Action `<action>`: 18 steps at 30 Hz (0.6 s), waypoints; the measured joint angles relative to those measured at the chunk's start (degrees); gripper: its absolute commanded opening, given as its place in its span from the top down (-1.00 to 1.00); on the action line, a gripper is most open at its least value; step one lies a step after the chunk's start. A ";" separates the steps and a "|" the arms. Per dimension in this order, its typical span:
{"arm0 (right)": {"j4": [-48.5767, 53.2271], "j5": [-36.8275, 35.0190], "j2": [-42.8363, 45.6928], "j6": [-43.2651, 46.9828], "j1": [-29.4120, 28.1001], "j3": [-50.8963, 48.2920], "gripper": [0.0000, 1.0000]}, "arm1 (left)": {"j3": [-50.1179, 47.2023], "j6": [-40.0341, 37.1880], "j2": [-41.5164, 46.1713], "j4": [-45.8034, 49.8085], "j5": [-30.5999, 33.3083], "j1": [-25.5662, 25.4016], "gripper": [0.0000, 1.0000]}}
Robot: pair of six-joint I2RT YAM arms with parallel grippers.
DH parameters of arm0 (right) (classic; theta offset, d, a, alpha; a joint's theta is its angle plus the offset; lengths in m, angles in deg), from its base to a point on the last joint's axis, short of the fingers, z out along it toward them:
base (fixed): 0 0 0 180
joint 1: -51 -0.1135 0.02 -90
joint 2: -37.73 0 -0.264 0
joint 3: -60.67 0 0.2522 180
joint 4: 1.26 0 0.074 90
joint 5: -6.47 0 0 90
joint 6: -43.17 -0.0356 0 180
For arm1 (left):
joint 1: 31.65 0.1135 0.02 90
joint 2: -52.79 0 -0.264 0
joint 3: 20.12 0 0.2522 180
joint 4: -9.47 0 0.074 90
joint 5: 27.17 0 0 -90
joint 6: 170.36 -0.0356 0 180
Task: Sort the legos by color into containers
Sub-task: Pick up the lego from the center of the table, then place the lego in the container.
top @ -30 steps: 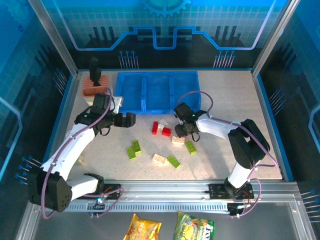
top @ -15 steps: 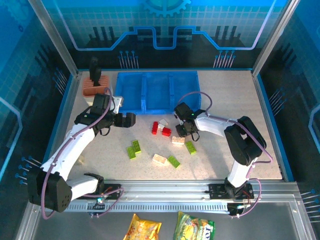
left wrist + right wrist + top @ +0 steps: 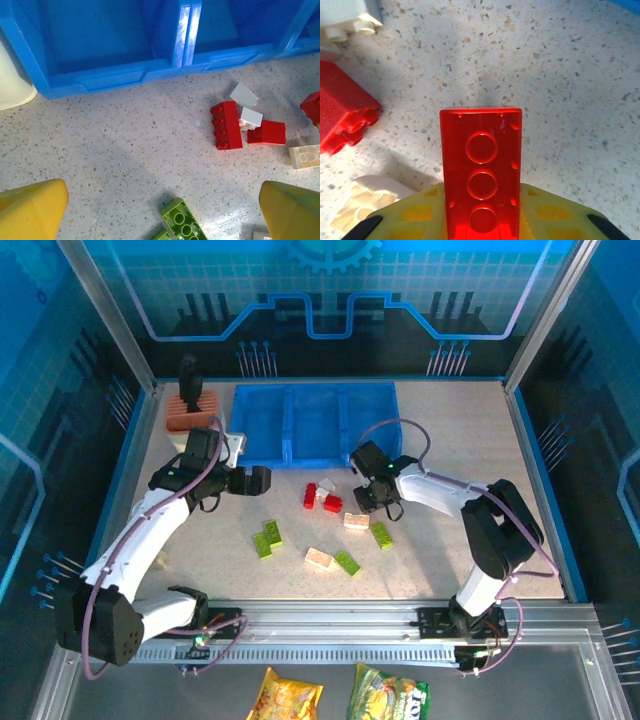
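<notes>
While the right gripper (image 3: 368, 502) clamps a red lego (image 3: 481, 170) over the bench (image 3: 560, 60), the left gripper (image 3: 264, 478) hangs with jaws spread apart.

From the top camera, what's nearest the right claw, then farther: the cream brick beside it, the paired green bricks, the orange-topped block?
1. Cream brick, right beside the right claw, on its near side.
2. Paired green bricks, further left.
3. Orange-topped block, far-left corner.

Top external: we look down from above, behind arm bases (image 3: 447, 618), at whole counter (image 3: 450, 430), far off. Left wrist: we face tray (image 3: 110, 80) front wall, slanting down, nearer; red brick (image 3: 266, 133) shared with top external. Right wrist: we hover very close over counter.
</notes>
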 measured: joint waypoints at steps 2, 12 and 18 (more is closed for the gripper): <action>1.33 0.37 1.27 -0.24 0.09 0.83 0.39 | 0.00 0.00 0.24 0.00 0.07 0.02 -0.99; 8.26 2.01 2.80 -1.79 3.72 10.84 0.37 | 0.00 0.00 0.63 0.00 0.26 0.02 -0.99; 10.01 2.45 -2.75 -2.54 7.34 19.93 0.37 | 0.00 0.00 0.63 0.00 0.28 0.02 -0.99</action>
